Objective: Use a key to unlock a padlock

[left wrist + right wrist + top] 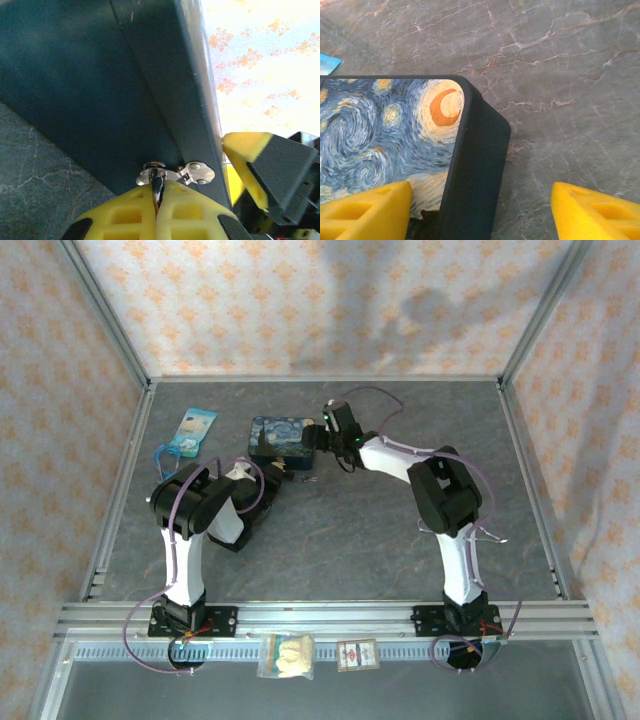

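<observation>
Padlock shackle clamped in left gripper [157, 192] at tin [100, 75] edge; right gripper [480, 210] spread across corner.

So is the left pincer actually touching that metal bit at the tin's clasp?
Touching. Left wrist view: the left pincer is shut on the thin metal piece hanging at the tin's clasp, with no gap on either side.

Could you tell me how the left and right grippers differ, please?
The left gripper is shut, pinching a small metal piece at the tin's side; the right gripper is open, holding nothing. Left meets the tin's side wall; right straddles its corner from above. Both have yellow fingers.
</observation>
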Motion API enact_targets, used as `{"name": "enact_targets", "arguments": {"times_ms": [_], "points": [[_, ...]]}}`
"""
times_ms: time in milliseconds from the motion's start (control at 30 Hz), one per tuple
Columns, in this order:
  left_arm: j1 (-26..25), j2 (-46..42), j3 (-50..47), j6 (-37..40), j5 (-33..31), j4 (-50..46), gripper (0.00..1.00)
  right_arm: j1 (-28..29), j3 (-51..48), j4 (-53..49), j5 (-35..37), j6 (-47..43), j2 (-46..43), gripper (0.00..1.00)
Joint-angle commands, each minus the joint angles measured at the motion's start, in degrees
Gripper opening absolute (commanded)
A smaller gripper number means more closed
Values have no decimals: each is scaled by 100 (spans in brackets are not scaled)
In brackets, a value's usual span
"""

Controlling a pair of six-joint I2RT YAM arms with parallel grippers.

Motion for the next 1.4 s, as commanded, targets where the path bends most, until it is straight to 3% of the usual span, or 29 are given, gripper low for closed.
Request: {"name": "enact_targets", "arguments": {"times_ms": [0,500,733,1133,1267,1367], "points": [[-23,-27,-88,-107,-114,529,0,-1,125,146,356,303,117,71],[150,-408,-596,-240,-816,576,0,-36,-772,282,1367,418,-395,70],[32,-342,-408,-468,-1269,765,0,-36,-987,488,1194,632,-539,68],[59,-866,-775,-247,-1158,571,0,-23,-839,349,759,386,-941,73],[209,-1279,-1051,-185,-751,337,0,-18,-865,225,872,182,-1022,74],[312,-1761,-1071,78,-240,-367,0,-25,-1009,153,1116,-66,-1178,74]]}}
